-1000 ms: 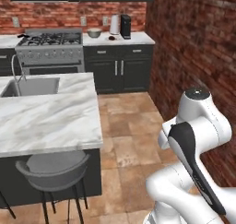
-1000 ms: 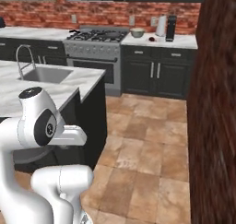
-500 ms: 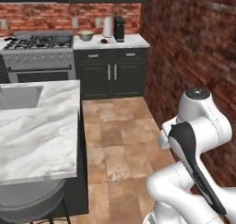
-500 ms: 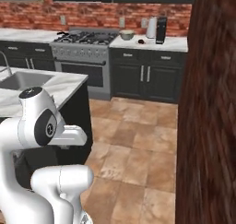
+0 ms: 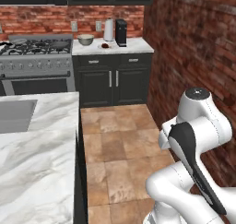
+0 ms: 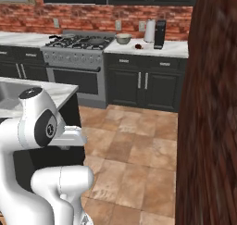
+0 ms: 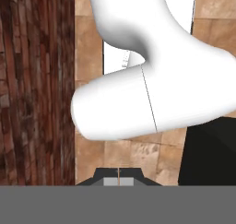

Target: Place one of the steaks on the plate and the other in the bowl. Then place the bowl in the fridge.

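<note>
The beige bowl [image 5: 85, 38] [image 6: 123, 38] stands on the far white counter, right beside the stove. To its right lies a small dark-red steak [image 5: 105, 46] [image 6: 137, 46]; it is too small to tell whether the plate lies under it. The fridge is out of view. In the hand view my gripper [image 7: 118, 180] is shut with nothing in it, its tips touching, and it points down at the floor tiles beside a brick wall. My arm is folded close to the base, far from the counter.
A white cylinder [image 5: 109, 29] and a black appliance [image 5: 121, 32] stand behind the steak. The stove [image 5: 39, 50] is left of the bowl. The marble island [image 5: 37, 154] with a sink lies near left. A brick wall [image 5: 193, 48] runs along the right. Tiled floor [image 5: 115, 135] leads toward the counter.
The base has moved, so the whole scene has shifted: the far counter with the bowl now sits nearer and more central, and the island has slid left. The arm keeps its folded pose.
</note>
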